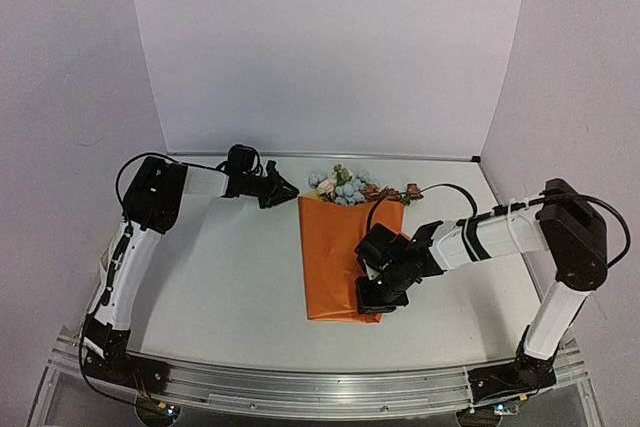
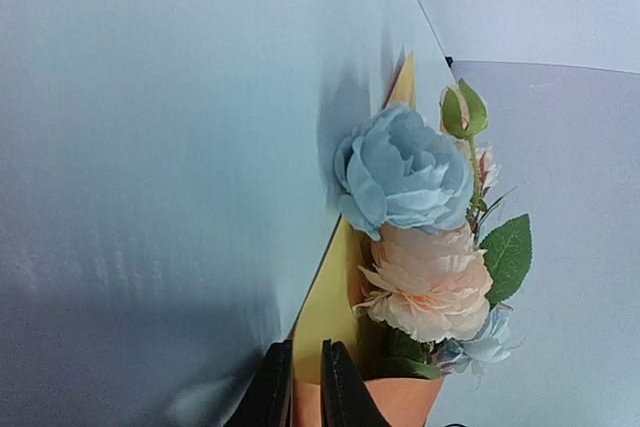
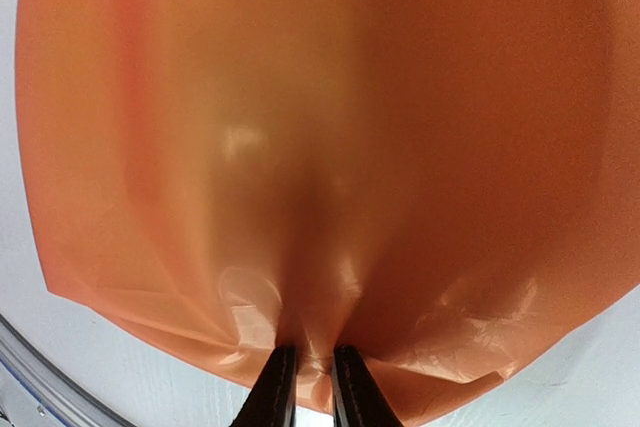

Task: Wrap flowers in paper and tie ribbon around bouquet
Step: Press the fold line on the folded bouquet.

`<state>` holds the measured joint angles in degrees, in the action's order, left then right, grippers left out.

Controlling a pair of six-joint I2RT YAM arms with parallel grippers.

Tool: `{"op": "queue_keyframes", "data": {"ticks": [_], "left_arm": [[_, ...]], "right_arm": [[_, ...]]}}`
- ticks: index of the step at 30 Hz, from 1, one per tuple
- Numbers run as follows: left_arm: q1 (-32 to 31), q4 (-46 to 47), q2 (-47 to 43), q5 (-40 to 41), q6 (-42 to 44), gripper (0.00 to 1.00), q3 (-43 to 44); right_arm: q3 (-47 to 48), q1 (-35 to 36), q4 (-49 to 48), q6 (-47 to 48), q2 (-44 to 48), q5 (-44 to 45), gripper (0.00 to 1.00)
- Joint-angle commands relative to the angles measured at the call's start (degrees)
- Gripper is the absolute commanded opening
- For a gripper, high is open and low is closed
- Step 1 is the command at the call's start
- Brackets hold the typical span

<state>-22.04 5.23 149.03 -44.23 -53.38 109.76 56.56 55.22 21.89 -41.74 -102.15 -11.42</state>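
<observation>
The orange paper (image 1: pixel 335 257) lies folded over the flowers (image 1: pixel 350 187), whose blue and pink heads stick out of its far end. My left gripper (image 1: pixel 288 190) is at the paper's far left corner. In the left wrist view it (image 2: pixel 305 392) is shut on the paper's edge (image 2: pixel 335 297), yellow inside, beside a blue bloom (image 2: pixel 405 172) and a pink one (image 2: pixel 430 282). My right gripper (image 1: pixel 373 292) is at the paper's near right edge. In the right wrist view it (image 3: pixel 312 377) pinches a crumpled fold of the orange sheet (image 3: pixel 320 147). The ribbon is out of view.
The white table (image 1: pixel 230 277) extends on both sides of the paper. A white backdrop (image 1: pixel 330 47) stands behind it, with grey walls left and right. A metal rail (image 1: pixel 300 387) runs along the near edge between the arm bases.
</observation>
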Motion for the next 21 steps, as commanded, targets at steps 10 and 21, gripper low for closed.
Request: {"op": "queue_keyframes", "data": {"ticks": [10,21], "left_arm": [[1.71,-7.31,-24.18,7.24,10.26,0.36,-10.45],[1.68,-8.6,-50.04,22.05,8.74,0.44,-41.03]], "right_arm": [[9.51,-0.44,7.07,0.96,8.5,1.29,0.37],[4.47,-8.08,5.49,-0.74,13.37,1.63,0.81]]}}
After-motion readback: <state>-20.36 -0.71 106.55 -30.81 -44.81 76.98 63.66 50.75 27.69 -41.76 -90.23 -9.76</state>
